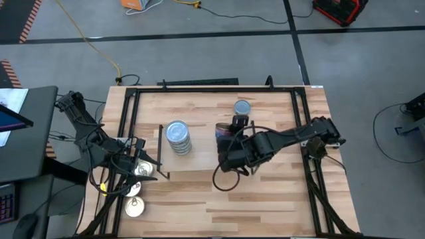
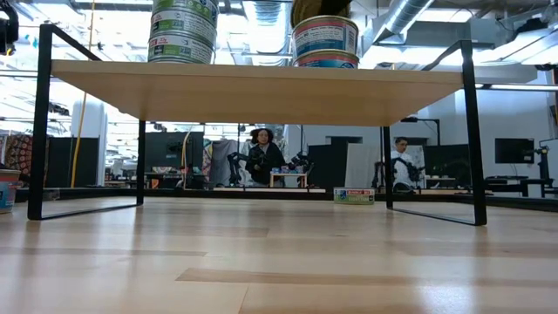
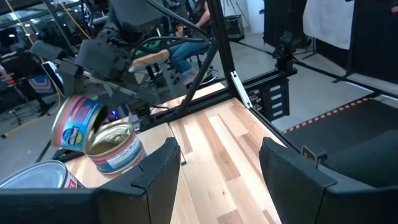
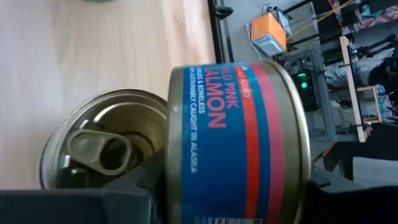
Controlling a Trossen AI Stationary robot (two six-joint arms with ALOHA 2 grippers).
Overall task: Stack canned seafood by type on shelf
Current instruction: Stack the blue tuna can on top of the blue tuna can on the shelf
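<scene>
Holding a blue and red salmon tin (image 4: pixel 239 143) tilted on its side, our right hand (image 1: pixel 229 143) pinched it just above a pull-tab tin (image 4: pixel 102 149).

We saw that lower tin's shiny lid on the shelf (image 1: pixel 265 109), near a stack of blue-grey-lidded tins (image 1: pixel 178 137) and one lone tin (image 1: pixel 242 107). Our left hand (image 3: pixel 217 174) hung spread at the surface's (image 1: pixel 265 206) left edge by three gold-lidded tins (image 1: pixel 136 207).
</scene>
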